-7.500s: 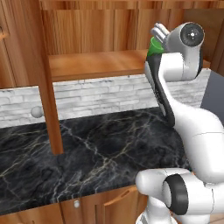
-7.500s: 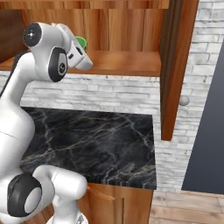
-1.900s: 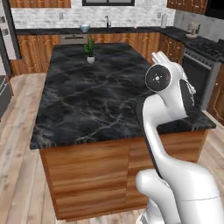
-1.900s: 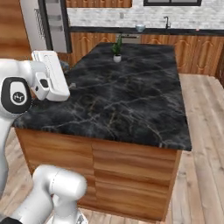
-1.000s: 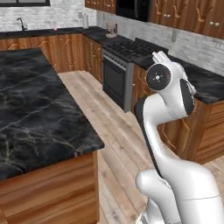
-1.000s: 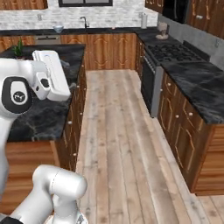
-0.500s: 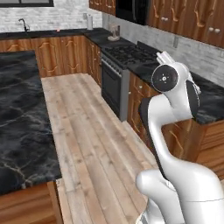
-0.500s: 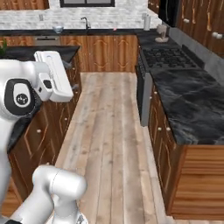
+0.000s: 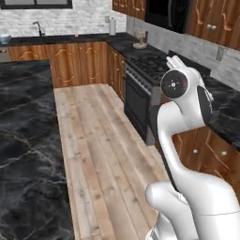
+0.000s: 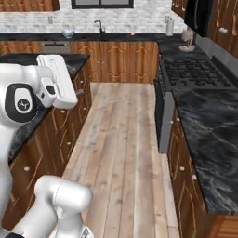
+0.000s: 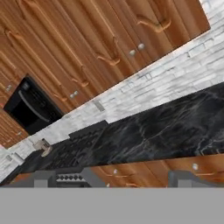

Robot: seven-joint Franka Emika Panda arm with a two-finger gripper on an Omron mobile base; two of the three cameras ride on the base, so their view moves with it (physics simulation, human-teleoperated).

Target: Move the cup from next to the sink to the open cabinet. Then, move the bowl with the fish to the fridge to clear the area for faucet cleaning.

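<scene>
The bowl point(image 10: 68, 33) is a small pale blue shape on the far counter, left of the dark gooseneck faucet point(image 10: 99, 25). In the left base view the same bowl point(image 9: 4, 38) and faucet point(image 9: 37, 29) sit at the far left. It is too far off to make out the fish or the sink. The cup, the open cabinet and the fridge are out of view. My gripper point(image 11: 116, 178) is open with nothing between its fingertips point(image 11: 43, 177). It is held high above the aisle and faces the right-hand counter.
A black marble island point(image 9: 23, 140) runs along the left of a wooden floor aisle point(image 10: 125, 139). A stove point(image 10: 195, 69) and a marble counter point(image 10: 209, 135) line the right side, under wall cabinets and a black microwave point(image 11: 30, 107).
The whole scene has shifted as the base turned; the aisle and the far counter with the faucet now lie ahead. The gripper stays open and empty.
</scene>
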